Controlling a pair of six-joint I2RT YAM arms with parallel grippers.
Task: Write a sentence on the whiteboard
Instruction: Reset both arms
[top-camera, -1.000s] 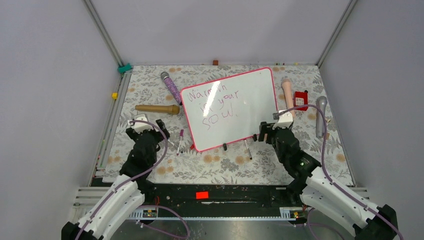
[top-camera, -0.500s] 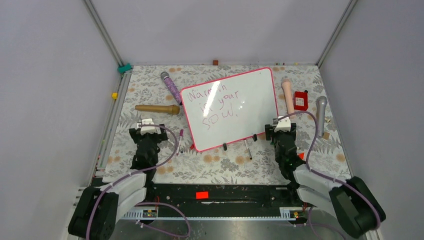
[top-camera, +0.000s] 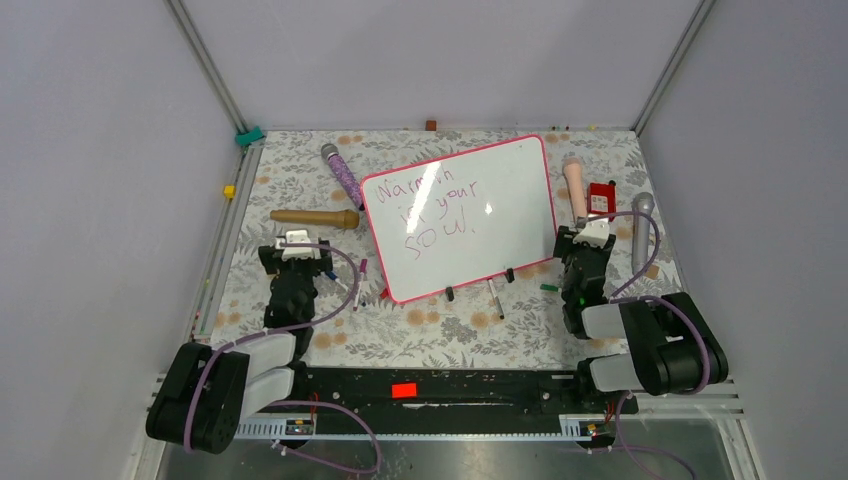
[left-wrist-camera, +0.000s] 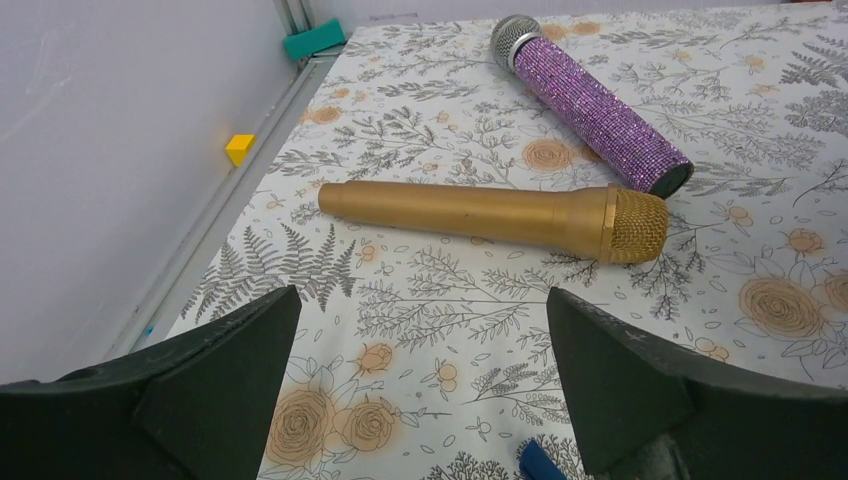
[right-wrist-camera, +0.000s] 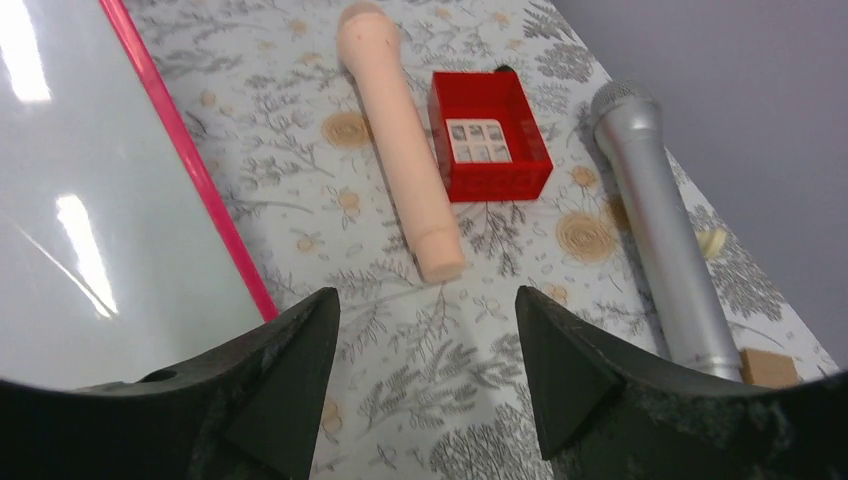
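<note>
Cloth printed with ferns and orange flowers covers the bench (top-camera: 430, 325). The whiteboard (top-camera: 505, 195) stands propped at a tilt at mid-bench, turned slightly, probably so that either arm can reach it. The sentence (top-camera: 437, 208) fills its left half in three purple-pink lines, roughly "Warmth in your soul", with glare hiding some letters. It looks complete, so I judge the writing done.

A gold microphone (left-wrist-camera: 490, 212) and a purple microphone (left-wrist-camera: 595, 105) lie left of the board, apart from it. Near them the left end effector (left-wrist-camera: 420, 400) hangs low, fingers spread wide and holding nothing. The right end effector (right-wrist-camera: 425, 390), just beside the board's right edge, is open less wide and also empty. A marker (top-camera: 495, 298) lies loose at the board's near edge.
</note>
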